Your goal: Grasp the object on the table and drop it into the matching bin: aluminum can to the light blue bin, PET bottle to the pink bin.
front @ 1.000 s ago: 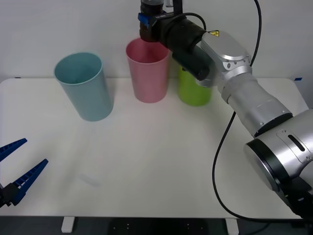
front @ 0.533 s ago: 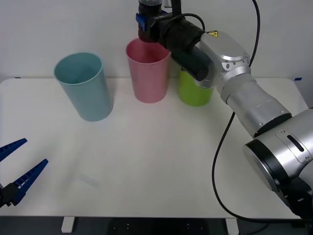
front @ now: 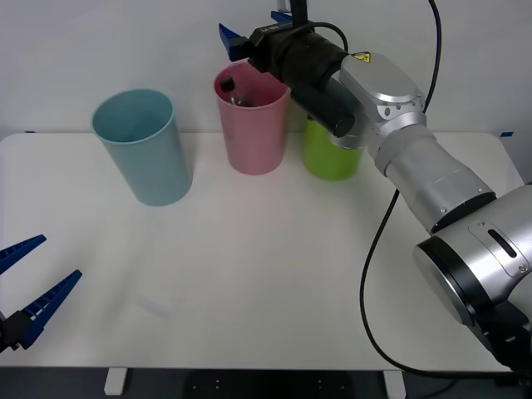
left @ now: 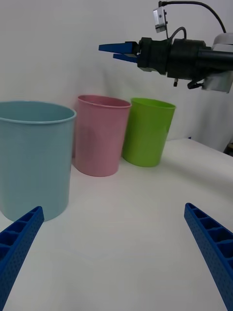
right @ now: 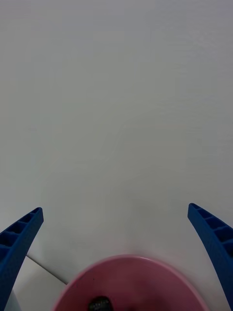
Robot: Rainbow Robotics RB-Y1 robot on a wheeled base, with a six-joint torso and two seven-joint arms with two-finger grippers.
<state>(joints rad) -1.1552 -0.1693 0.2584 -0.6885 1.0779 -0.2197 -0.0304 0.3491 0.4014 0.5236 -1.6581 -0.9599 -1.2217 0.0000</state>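
Observation:
The PET bottle (front: 235,91) lies inside the pink bin (front: 252,137), its black cap (right: 99,304) showing low in the bin (right: 131,265) in the right wrist view. Directly above the bin's mouth hangs my right gripper (front: 249,25), open with nothing between its fingers; in the left wrist view that gripper (left: 119,50) hovers over the pink bin (left: 99,136). The light blue bin (front: 145,150) stands to the left of the pink one. My left gripper (front: 56,259) waits open near the front left edge of the table (front: 291,266).
A lime green bin (front: 328,154) stands right of the pink bin, partly behind my right arm. All three bins line the table's back edge, with a white wall behind them. A black cable loops down from the right arm.
My right gripper was shut on the bottle above the pink bin; it has opened, and the bottle has dropped into the bin. The left arm has not moved.

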